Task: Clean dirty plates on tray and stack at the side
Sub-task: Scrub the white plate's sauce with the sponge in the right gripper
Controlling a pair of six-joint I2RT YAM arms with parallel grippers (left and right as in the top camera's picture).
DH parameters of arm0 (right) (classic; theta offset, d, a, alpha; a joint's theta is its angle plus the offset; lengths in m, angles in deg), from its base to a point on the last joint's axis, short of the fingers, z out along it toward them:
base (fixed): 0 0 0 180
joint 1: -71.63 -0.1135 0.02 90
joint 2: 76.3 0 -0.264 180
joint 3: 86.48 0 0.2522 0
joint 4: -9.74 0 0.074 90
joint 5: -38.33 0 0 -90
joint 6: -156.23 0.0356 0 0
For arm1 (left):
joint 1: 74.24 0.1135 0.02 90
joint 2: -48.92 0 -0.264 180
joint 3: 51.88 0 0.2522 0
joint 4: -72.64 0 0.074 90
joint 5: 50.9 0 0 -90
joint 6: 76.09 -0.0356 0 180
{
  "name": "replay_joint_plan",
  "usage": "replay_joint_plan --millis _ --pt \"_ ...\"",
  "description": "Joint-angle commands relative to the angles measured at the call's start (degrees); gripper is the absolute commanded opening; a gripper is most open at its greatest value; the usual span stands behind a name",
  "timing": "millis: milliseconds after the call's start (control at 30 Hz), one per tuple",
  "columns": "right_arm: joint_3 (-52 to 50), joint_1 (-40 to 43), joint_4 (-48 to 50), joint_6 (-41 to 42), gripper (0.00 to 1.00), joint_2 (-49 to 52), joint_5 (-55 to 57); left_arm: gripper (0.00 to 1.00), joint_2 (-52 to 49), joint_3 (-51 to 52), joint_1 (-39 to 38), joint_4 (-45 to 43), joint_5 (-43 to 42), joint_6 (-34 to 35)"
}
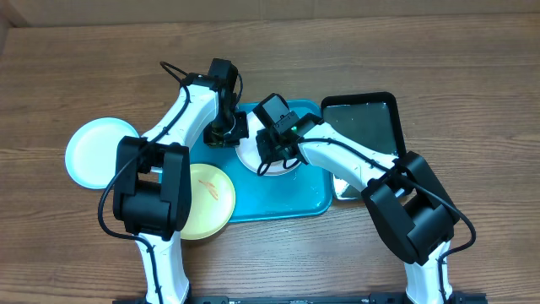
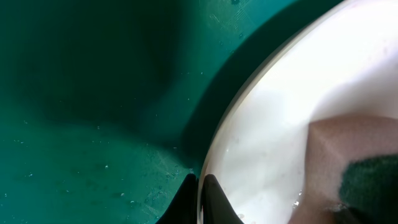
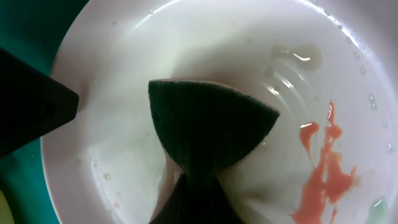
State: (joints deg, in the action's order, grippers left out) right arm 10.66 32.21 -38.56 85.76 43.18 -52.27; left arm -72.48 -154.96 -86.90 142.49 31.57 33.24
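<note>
The white plate (image 1: 250,157) lies on the turquoise tray (image 1: 287,196). My left gripper (image 1: 228,133) is shut on its left rim, seen close in the left wrist view (image 2: 200,194). My right gripper (image 1: 275,149) is shut on a dark green sponge (image 3: 211,124) pressed onto the plate's inside (image 3: 124,74). An orange-red smear (image 3: 326,171) lies on the plate to the right of the sponge. The pale mint-blue plate (image 1: 94,152) lies on the table at the left. The pale yellow plate (image 1: 211,192) lies at the tray's left edge, partly under my left arm.
A glossy black tray (image 1: 364,122) stands tilted at the turquoise tray's right back corner. Both arms cross over the tray's back half. Water drops lie on the tray floor (image 2: 93,137).
</note>
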Motion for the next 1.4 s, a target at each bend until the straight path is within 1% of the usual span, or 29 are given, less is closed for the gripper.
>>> replay_joint_plan --millis 0,200,433,667,800,1067,1233,1367 --pt "1.22 0.04 -1.7 -0.11 0.04 0.44 1.4 0.04 0.42 0.2 -0.22 -0.07 0.46 -0.09" --pt "1.07 0.13 -4.74 -0.96 0.04 0.44 9.44 0.04 0.42 0.2 -0.22 -0.39 0.5 -0.15" --pt "1.03 0.13 -6.54 -6.4 0.04 0.44 12.2 0.04 0.42 0.2 -0.22 -0.5 0.59 -1.18" --pt "1.01 0.17 -6.56 -14.03 0.04 0.44 14.51 0.04 0.42 0.2 -0.22 -0.5 0.68 -1.4" --pt "0.96 0.31 -6.49 -16.72 0.04 0.44 16.46 0.04 0.42 0.2 -0.22 -0.5 0.68 -1.64" --pt "0.96 3.06 -6.51 -17.05 0.04 0.46 16.39 0.04 0.42 0.2 -0.22 -0.5 0.68 -1.81" --pt "0.9 5.22 -6.43 -17.05 0.04 0.46 14.12 0.04 0.42 0.2 -0.22 -0.5 0.66 -1.81" --pt "-0.37 6.51 -3.96 -17.57 0.04 0.46 13.33 0.04 0.42 0.2 -0.22 -0.5 0.63 -1.81"
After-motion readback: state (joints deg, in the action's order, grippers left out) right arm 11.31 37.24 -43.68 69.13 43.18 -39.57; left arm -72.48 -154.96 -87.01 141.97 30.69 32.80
